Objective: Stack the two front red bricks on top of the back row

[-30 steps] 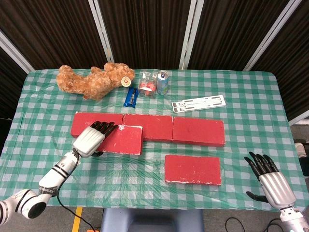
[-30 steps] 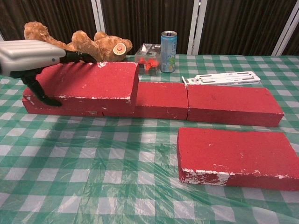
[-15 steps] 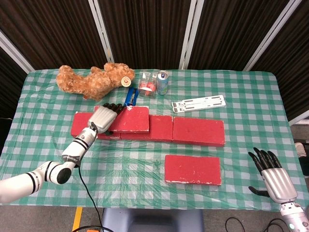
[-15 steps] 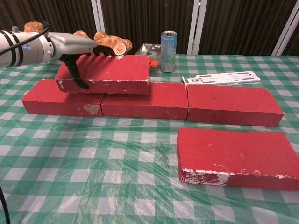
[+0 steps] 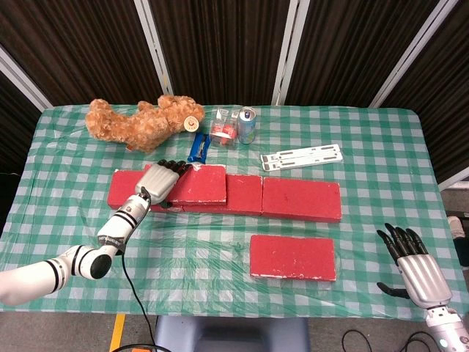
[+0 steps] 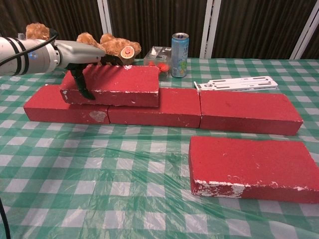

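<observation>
Three red bricks form the back row [image 5: 300, 199] [image 6: 249, 118] across the table. A fourth red brick [image 5: 198, 183] [image 6: 117, 84] lies on top of that row, over the seam of its left and middle bricks. My left hand [image 5: 157, 180] [image 6: 79, 52] grips this brick at its left end, fingers over the top and thumb down the front face. Another red brick [image 5: 293, 257] [image 6: 254, 167] lies flat in front, at the right. My right hand [image 5: 414, 268] hovers open near the table's front right corner, apart from everything; the chest view does not show it.
At the back stand a drink can [image 5: 247, 125] [image 6: 180, 54], a small clear box [image 5: 225, 128], a blue wrapper [image 5: 198, 147], a brown teddy bear [image 5: 139, 121] [image 6: 107, 45] and a white flat bracket [image 5: 302, 157] [image 6: 237, 83]. A green checked cloth [image 5: 220, 242] under plastic film covers the table.
My left hand carried the left front brick, already held up in front of the row, back and right onto the top, then lowered it flat. The right hand barely moved.
</observation>
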Robot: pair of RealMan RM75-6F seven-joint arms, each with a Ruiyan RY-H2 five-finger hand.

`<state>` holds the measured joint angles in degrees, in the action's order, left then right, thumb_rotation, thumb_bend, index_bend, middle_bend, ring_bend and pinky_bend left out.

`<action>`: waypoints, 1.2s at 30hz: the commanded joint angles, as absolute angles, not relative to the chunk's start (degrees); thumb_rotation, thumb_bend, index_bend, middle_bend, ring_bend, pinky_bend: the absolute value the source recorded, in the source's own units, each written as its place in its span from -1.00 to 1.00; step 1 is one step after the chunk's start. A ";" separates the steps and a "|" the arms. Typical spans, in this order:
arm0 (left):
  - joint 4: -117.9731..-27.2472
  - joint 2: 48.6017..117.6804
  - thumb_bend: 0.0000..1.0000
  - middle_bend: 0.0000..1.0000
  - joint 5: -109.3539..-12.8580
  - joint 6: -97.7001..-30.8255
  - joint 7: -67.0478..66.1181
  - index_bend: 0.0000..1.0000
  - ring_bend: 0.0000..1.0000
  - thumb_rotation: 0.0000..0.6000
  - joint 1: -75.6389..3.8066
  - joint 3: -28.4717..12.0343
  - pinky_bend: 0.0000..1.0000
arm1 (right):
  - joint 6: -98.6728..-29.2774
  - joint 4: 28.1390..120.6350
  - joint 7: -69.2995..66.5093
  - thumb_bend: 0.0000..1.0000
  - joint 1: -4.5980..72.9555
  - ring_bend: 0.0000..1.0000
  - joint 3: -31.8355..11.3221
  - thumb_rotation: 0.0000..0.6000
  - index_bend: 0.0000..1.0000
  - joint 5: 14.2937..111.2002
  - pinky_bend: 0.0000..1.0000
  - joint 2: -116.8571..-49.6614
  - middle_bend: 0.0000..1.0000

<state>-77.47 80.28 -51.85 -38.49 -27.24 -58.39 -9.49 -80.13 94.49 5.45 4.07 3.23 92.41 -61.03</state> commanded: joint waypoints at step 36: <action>-76.67 79.38 -0.48 -1.00 -50.66 -35.56 -21.68 -1.00 -1.00 1.00 -60.77 -5.88 -0.85 | -79.56 94.63 5.90 -0.57 4.32 -1.00 2.99 1.00 -1.00 91.43 -1.00 -61.12 -1.00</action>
<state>-76.69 79.35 -50.64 -35.56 -21.70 -60.75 -5.90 -79.52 94.66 5.93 4.34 2.96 91.40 -61.14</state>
